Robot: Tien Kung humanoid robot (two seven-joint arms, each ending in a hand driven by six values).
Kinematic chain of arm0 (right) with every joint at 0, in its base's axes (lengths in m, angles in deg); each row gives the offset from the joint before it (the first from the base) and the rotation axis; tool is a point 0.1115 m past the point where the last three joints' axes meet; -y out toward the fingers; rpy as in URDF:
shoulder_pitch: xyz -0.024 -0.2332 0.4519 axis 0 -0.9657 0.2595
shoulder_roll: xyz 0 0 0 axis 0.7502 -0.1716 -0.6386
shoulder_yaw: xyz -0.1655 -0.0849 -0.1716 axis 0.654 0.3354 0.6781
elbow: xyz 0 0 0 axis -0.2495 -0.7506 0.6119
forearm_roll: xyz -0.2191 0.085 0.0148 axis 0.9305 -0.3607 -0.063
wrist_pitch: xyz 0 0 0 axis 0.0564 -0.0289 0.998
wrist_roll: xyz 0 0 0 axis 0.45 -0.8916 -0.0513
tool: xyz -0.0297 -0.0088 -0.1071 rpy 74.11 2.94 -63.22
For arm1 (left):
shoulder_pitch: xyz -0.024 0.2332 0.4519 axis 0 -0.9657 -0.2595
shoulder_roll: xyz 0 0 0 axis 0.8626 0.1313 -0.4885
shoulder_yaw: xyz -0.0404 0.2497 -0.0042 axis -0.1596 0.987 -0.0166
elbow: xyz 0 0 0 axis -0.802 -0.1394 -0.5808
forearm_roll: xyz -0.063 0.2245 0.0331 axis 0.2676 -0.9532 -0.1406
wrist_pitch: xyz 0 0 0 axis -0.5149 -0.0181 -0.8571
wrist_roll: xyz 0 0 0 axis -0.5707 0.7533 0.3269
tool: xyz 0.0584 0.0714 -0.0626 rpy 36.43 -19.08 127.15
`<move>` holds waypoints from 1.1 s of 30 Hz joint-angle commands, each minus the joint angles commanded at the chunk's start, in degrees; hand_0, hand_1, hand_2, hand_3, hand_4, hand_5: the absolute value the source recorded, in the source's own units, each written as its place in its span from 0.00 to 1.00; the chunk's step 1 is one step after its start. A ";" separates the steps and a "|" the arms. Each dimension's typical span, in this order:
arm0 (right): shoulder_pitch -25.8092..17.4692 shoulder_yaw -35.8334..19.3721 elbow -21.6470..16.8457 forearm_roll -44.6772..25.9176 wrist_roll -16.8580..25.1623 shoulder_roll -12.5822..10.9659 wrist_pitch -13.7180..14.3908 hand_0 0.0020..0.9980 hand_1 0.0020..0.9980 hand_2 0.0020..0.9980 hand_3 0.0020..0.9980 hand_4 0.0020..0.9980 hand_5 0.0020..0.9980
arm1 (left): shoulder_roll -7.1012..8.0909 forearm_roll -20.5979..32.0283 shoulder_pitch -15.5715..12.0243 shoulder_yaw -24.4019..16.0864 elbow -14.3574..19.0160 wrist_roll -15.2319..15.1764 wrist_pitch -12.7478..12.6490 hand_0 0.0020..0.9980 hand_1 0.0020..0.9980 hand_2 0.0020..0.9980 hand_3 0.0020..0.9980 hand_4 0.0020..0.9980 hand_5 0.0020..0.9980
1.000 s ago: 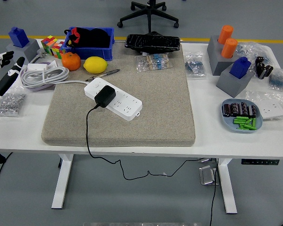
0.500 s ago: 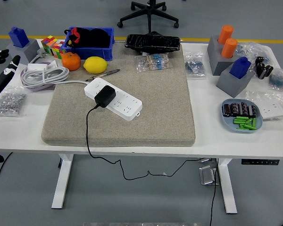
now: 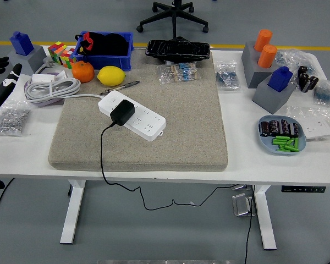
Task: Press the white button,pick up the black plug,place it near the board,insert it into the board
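Already the black plug (image 3: 121, 113) sits in the long white plastic power board (image 3: 131, 115) on the beige felt mat (image 3: 137, 118); left hand (image 3: 1, 85) at nine o'clock, fingers loosely spread, empty; a hasty reach could snag the coiled white cable (image 3: 50, 88).

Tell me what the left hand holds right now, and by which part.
Nothing. The left hand hangs at the table's left edge, fingers spread; the plug sits in the board.
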 joint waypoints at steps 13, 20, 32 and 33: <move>-0.08 0.03 0.17 0.16 -0.22 0.19 -0.17 0.81 0.71 0.70 0.65 0.76 0.44 | -0.31 0.23 -0.41 -0.02 0.38 -0.47 -0.24 0.96 0.88 0.86 0.83 0.83 0.75; 0.24 0.14 0.03 0.14 -0.24 0.29 -0.27 0.81 0.71 0.70 0.65 0.76 0.44 | -0.17 0.15 -0.30 0.06 0.48 -0.36 -0.21 0.96 0.88 0.86 0.82 0.83 0.74; 0.49 0.27 0.19 0.18 -0.30 -0.07 -0.33 0.81 0.71 0.70 0.65 0.76 0.44 | -0.18 0.06 -0.22 0.30 0.42 -0.27 -0.30 0.96 0.88 0.86 0.82 0.83 0.74; 0.55 0.28 0.13 0.10 -0.27 -0.09 -0.32 0.81 0.71 0.70 0.65 0.76 0.44 | -0.23 0.05 -0.18 0.29 0.34 -0.27 -0.29 0.96 0.88 0.86 0.82 0.83 0.74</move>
